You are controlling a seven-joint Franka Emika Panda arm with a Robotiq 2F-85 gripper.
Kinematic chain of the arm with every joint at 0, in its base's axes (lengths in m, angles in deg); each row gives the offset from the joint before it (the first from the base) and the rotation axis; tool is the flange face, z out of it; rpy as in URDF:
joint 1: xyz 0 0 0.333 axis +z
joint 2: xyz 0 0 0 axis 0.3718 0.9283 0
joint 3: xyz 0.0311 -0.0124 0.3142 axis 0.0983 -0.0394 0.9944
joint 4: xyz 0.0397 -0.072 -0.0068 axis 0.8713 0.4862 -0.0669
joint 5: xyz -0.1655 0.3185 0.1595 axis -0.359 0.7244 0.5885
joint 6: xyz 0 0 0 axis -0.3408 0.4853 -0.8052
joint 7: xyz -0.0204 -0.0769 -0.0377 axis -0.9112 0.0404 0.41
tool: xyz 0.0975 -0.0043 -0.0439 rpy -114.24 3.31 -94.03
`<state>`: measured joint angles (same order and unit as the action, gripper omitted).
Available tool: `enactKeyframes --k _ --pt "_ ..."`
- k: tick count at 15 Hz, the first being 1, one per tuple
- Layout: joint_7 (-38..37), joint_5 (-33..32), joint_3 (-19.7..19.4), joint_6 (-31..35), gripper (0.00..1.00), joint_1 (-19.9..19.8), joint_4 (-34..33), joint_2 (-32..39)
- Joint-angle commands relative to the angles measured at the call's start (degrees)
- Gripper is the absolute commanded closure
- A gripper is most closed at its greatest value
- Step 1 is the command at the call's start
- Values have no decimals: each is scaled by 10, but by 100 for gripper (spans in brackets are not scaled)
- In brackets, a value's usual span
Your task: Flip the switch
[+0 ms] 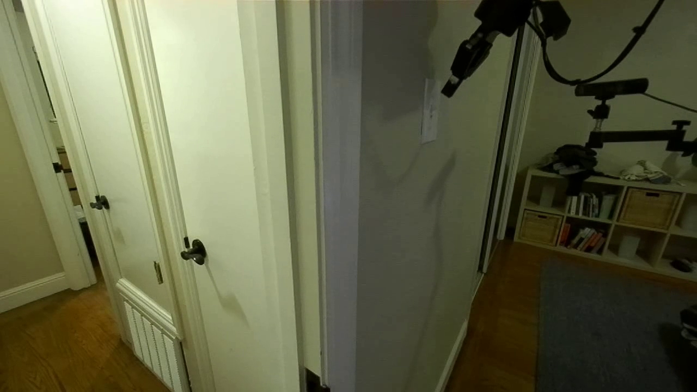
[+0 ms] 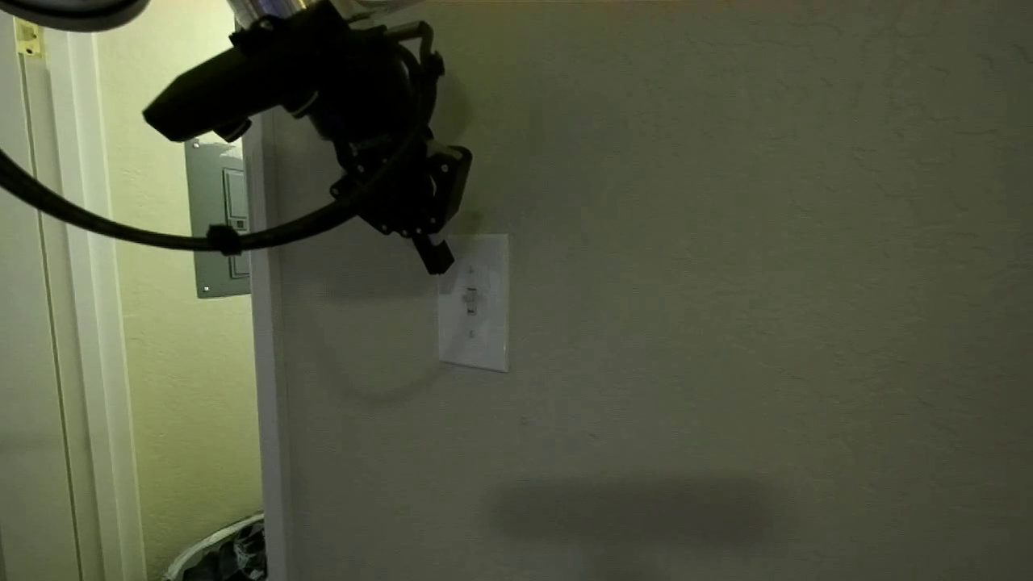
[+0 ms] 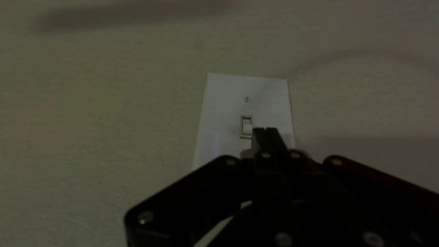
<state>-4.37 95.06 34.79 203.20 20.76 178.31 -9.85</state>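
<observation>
The switch is a white upright plate on the grey wall, seen in both exterior views (image 1: 430, 114) (image 2: 490, 335) and in the wrist view (image 3: 224, 103). A small toggle (image 3: 246, 127) sits in its middle. My black gripper also shows in both exterior views (image 1: 451, 87) (image 2: 436, 258); it points at the plate's upper part and seems a little off the wall. In the wrist view my gripper (image 3: 265, 130) has its fingertips together with nothing between them. The tips appear just beside the toggle's frame and hide part of the plate. I cannot tell any contact.
A white door with a dark knob (image 1: 194, 251) stands around the wall's corner. A grey panel (image 2: 222, 218) is behind the corner. A cable (image 2: 161, 238) hangs from my arm. A camera on a stand (image 1: 611, 87) and a cube shelf (image 1: 604, 222) are further back.
</observation>
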Motion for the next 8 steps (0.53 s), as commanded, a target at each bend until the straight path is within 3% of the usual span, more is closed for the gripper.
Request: enactKeyframes --k 1,8 --pt "-1 4 -2 -8 96 -6 -16 17" --pt "1 7 2 -7 96 -18 -50 63"
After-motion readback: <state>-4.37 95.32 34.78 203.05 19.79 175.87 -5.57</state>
